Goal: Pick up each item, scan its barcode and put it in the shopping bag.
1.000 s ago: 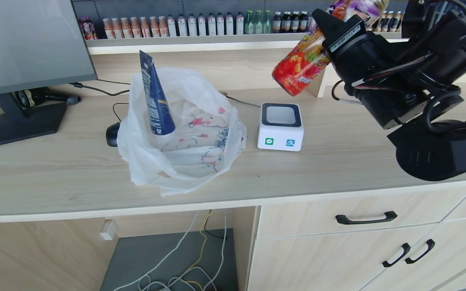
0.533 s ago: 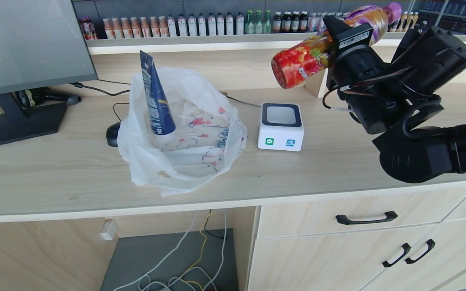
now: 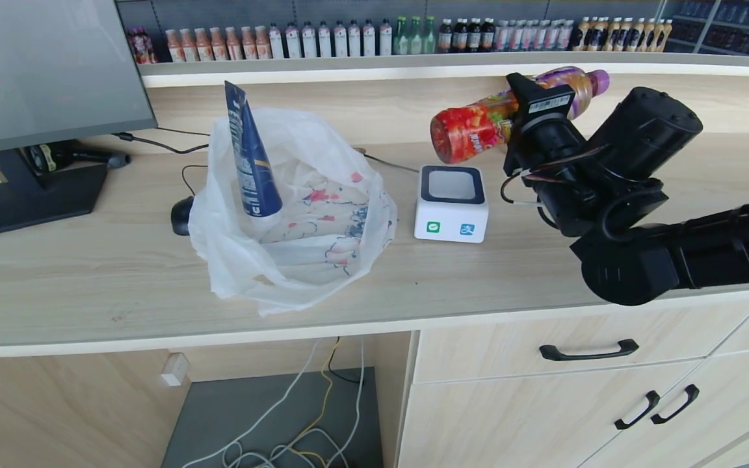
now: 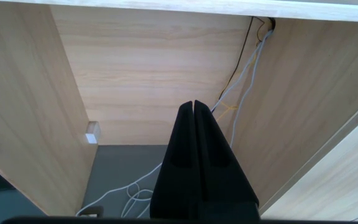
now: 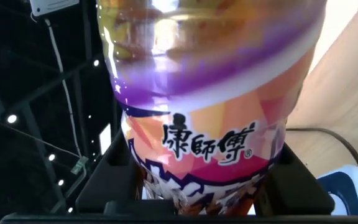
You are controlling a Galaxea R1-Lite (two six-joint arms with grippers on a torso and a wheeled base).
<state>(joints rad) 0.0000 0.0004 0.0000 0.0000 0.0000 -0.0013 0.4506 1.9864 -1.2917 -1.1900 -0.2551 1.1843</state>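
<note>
My right gripper [image 3: 525, 112] is shut on a juice bottle [image 3: 472, 127] with a red, orange and purple label and a purple cap. It holds the bottle almost level in the air, its red base just above and behind the white scanner box [image 3: 450, 203]. In the right wrist view the bottle [image 5: 210, 106] sits between the dark fingers [image 5: 107, 180]. A white plastic shopping bag [image 3: 296, 214] stands open to the left of the scanner, with a dark blue tube [image 3: 249, 156] upright in it. My left gripper [image 4: 194, 118] is shut with nothing in it, down below the counter.
A monitor [image 3: 43, 71] on a black stand fills the counter's left end, with a black mouse [image 3: 181, 215] and cables beside the bag. A raised ledge [image 3: 348, 65] with a row of bottles runs along the back. Drawers [image 3: 588, 351] lie under the counter's right half.
My right arm has come down and drawn back to the left with the bottle. The bottle has tipped from steeply slanted to nearly level, and now sits lower, close above the scanner.
</note>
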